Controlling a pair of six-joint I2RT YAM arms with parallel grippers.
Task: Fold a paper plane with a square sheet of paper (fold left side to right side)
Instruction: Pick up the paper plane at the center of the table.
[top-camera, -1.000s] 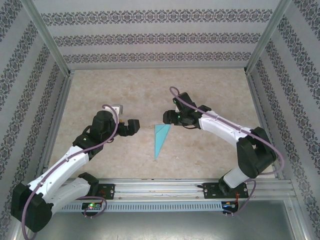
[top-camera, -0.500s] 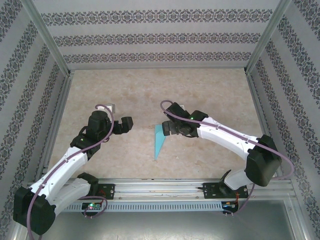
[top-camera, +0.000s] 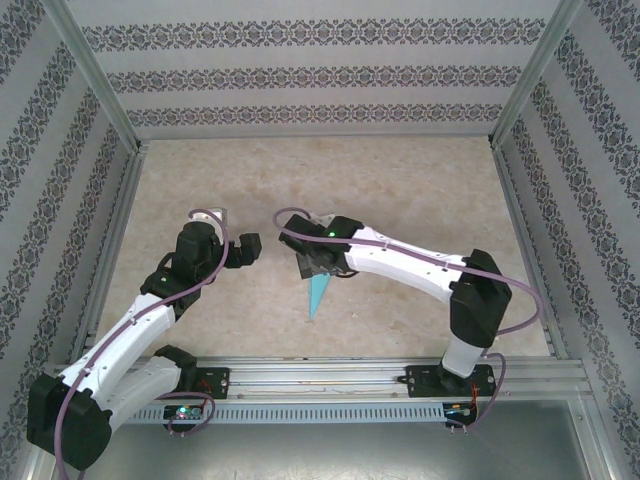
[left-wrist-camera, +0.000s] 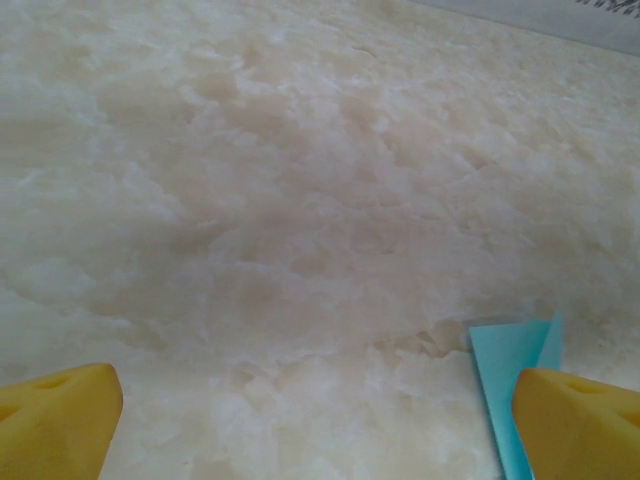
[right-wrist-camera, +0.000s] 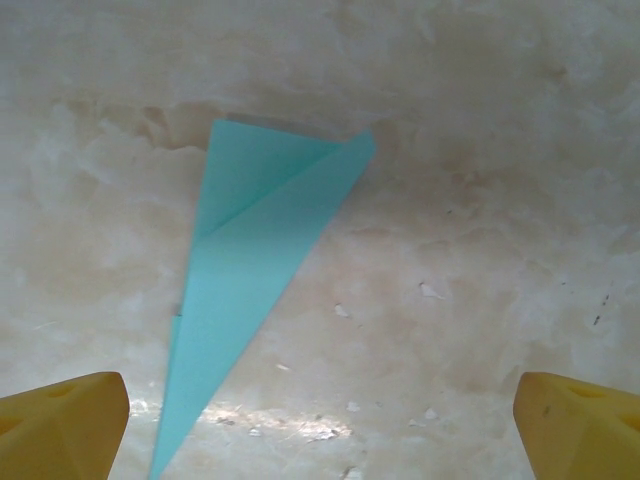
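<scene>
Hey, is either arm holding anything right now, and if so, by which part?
Nothing is held. The left gripper and right gripper are both open, and the folded blue paper lies on the table.

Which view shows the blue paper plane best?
Right wrist: the paper plane lies almost whole, overlapping layers clear. Top external has the right pincer covering its wide end; left wrist catches one corner.

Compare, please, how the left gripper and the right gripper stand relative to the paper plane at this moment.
The right gripper hangs over the wide end of the paper plane; the left gripper stands off to its left, over the table. The right wrist view has the plane between its fingertips; the left wrist view catches a corner beside one fingertip. Both are open and hold nothing.
</scene>
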